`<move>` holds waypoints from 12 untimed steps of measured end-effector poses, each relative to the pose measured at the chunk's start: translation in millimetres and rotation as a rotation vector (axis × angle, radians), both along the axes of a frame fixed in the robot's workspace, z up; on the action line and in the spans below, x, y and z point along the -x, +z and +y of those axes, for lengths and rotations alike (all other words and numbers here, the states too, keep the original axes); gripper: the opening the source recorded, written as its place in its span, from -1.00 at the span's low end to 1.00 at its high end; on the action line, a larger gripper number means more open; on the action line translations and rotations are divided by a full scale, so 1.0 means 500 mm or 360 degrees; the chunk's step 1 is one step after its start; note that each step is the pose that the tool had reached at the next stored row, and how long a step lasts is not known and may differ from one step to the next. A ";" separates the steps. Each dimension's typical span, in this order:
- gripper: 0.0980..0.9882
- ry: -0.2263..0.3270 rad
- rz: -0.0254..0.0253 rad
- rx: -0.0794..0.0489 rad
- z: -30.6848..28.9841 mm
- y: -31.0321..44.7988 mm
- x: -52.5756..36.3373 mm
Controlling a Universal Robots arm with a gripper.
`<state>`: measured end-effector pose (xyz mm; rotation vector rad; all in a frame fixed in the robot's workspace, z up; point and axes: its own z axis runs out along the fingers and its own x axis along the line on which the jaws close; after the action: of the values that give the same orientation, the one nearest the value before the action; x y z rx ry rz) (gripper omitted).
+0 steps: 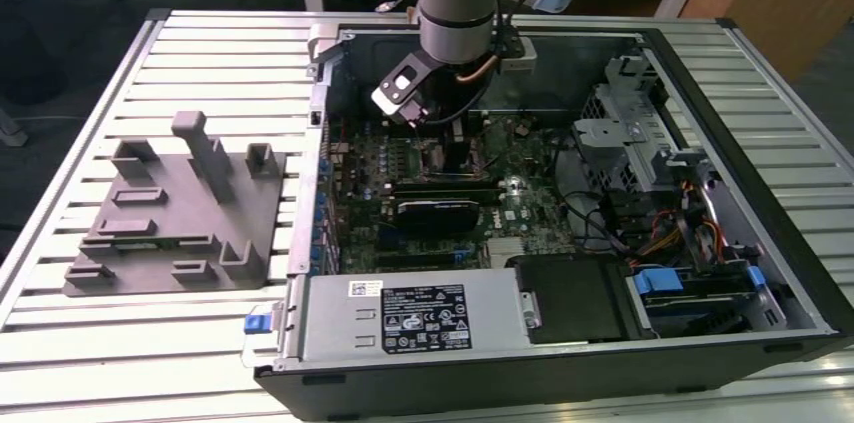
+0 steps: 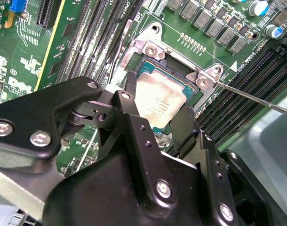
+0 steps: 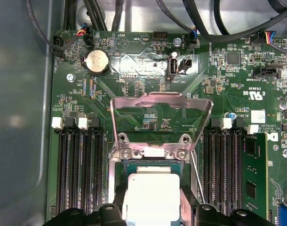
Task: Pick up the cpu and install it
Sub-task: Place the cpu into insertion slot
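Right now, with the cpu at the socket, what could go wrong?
1. The gripper holds the cpu at the socket, and I cannot tell whether it sits square. Released skewed, it might damage the socket's contacts.
2. The open load plate stands upright next to the socket, and the thin lever runs beside it. The gripper could snag either one.
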<state>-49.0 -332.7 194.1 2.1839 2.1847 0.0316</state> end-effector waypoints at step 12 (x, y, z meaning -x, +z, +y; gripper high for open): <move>0.15 0.0000 0.00004 0.0000 0.000 0.020 0.000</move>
<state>-49.1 -332.8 204.2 2.1841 2.1844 0.0311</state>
